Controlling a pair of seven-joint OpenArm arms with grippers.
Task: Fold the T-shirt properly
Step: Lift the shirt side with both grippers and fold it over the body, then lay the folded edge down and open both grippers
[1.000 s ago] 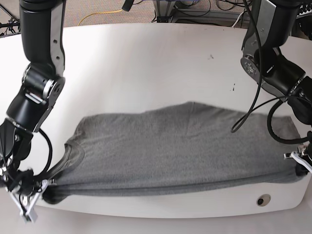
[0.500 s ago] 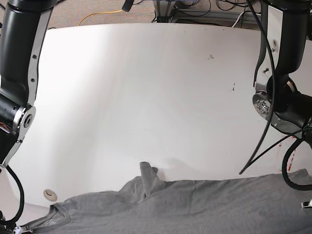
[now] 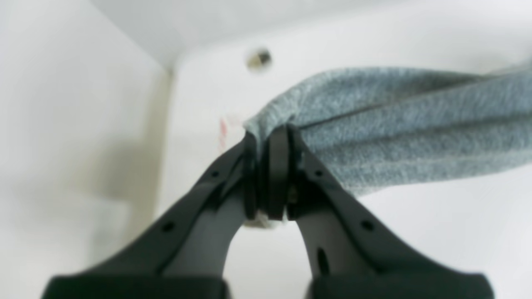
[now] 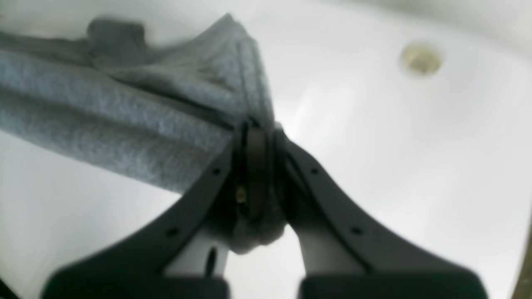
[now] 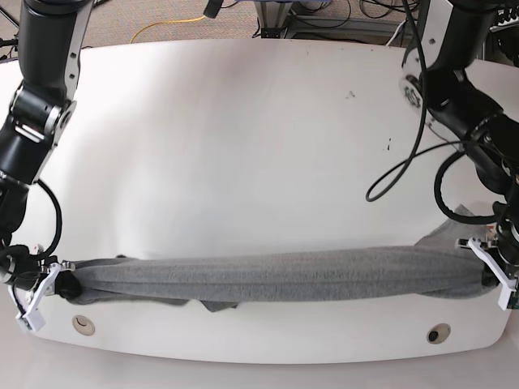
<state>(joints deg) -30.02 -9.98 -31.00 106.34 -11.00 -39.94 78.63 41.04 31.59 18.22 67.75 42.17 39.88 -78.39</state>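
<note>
Two sets of black fingers [image 3: 272, 174] [image 4: 255, 174] pinching opposite ends of the heather-grey T-shirt [image 5: 276, 277], soft fabric bunched into a long taut band, high over the smooth white table [image 5: 243, 138].

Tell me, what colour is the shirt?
Grey, a speckled heather grey. The shirt shows best in the base view.

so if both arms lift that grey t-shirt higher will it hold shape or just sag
Likely sag: the T-shirt hangs as a soft bunched band between the left gripper and right gripper, with a fold drooping midway. It probably weighs little. The grip seems secure, cloth bunched in both shut jaws.
</note>
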